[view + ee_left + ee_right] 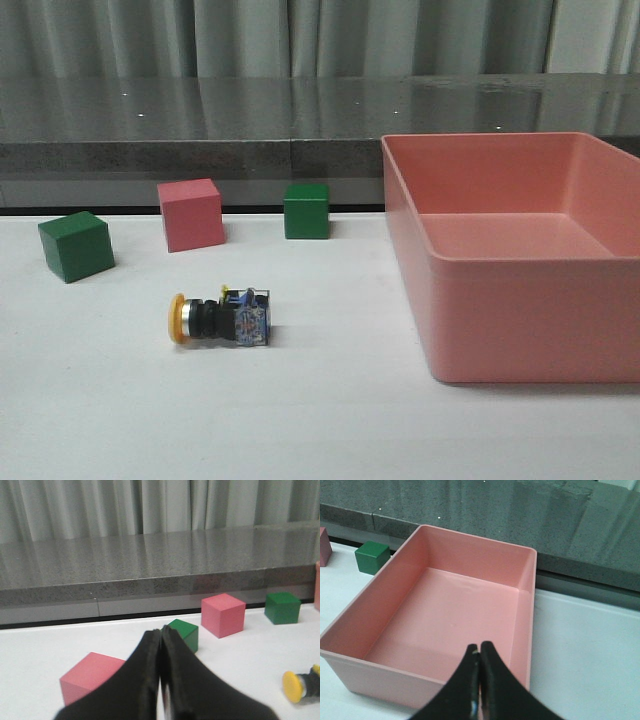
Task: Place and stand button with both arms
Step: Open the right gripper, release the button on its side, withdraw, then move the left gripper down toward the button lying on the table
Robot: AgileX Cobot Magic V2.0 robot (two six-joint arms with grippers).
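Observation:
The button [220,317] lies on its side on the white table, yellow cap to the left and clear-blue base to the right. Its yellow cap also shows in the left wrist view [295,686] at the frame's edge. My left gripper [160,632] is shut and empty, with a green cube [186,633] just beyond its tips. My right gripper [479,647] is shut and empty, above the near rim of the pink bin [350,657]. Neither arm shows in the front view.
The empty pink bin [520,330] stands at the right. A green cube [76,245], a pink cube [190,213] and another green cube [306,210] stand behind the button. One more pink cube [85,677] lies close to my left gripper. A grey ledge runs along the back.

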